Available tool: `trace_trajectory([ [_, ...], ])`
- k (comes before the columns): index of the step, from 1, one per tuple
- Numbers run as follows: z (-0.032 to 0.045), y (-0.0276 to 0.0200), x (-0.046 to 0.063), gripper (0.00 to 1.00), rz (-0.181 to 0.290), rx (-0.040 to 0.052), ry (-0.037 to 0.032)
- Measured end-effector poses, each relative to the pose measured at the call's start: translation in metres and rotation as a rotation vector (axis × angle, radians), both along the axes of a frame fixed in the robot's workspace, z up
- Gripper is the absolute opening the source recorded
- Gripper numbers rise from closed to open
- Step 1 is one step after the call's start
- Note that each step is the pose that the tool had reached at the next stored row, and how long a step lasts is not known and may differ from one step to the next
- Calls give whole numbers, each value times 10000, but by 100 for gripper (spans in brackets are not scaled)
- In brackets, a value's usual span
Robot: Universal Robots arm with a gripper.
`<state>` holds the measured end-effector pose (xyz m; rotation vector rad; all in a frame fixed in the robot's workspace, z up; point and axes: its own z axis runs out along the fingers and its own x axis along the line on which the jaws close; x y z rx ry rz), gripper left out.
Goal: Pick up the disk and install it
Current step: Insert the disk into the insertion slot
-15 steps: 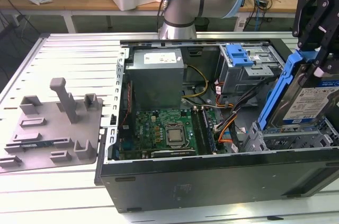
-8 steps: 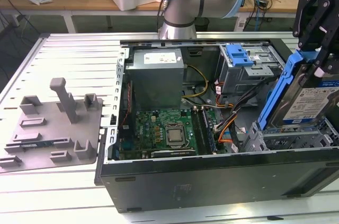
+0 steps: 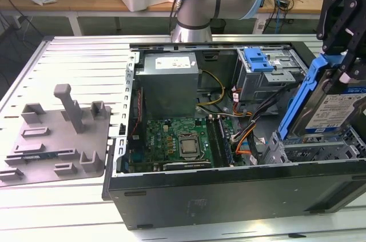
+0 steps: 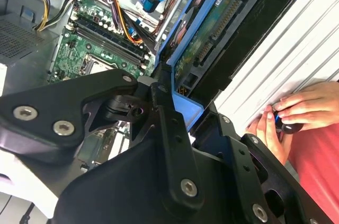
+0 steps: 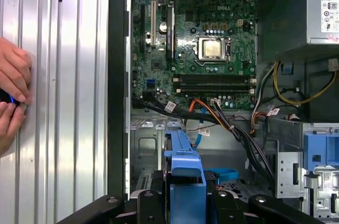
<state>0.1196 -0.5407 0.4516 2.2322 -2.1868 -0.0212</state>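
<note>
The disk [image 3: 338,111] is a silver drive with a white-and-blue label, clipped in a blue carrier frame [image 3: 301,100]. It stands on edge, tilted, above the drive cage [image 3: 311,149] at the exterior view's right end of the open computer case [image 3: 229,196]. My black gripper [image 3: 338,70] is shut on it from above. In the second wrist view the disk's green circuit-board side [image 4: 211,45] faces the camera, with a black finger [image 4: 161,108] against the carrier. In the first wrist view the carrier's blue end [image 5: 184,167] sits between the gripper's black links [image 5: 185,204].
Inside the case lie a green motherboard [image 3: 177,139], a grey power supply [image 3: 168,82], loose cables [image 3: 246,133] and another blue caddy [image 3: 257,59] in a bay. A grey fixture plate [image 3: 57,133] lies at the exterior view's left. A person's hands [image 4: 296,115] rest on the table [image 5: 63,75].
</note>
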Motion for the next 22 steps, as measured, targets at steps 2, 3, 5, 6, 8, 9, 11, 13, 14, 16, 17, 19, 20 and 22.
trace_trajectory([
  [2, -1, 0, 6, 37, 0, 2, 9],
  [3, -2, 0, 8, 37, -2, 3, 14],
  [5, -4, 0, 10, 37, -1, -1, 19],
  [6, -7, 0, 11, 37, 0, 2, 21],
  [8, -11, 0, 12, 37, 0, 3, 23],
  [9, -16, 0, 12, 37, -1, 4, 26],
  [11, -19, 0, 12, 37, -5, 3, 28],
  [13, -20, 0, 12, 37, -12, 3, 28],
  [14, -21, 0, 12, 37, -24, 3, 27],
  [16, -23, 0, 12, 37, -35, 3, 27],
  [17, -24, 0, 12, 37, -41, 3, 28],
  [19, -26, 0, 12, 37, -55, 3, 28],
  [20, -27, 0, 12, 37, -60, 3, 27],
  [22, -29, 0, 12, 37, -71, 3, 28],
])
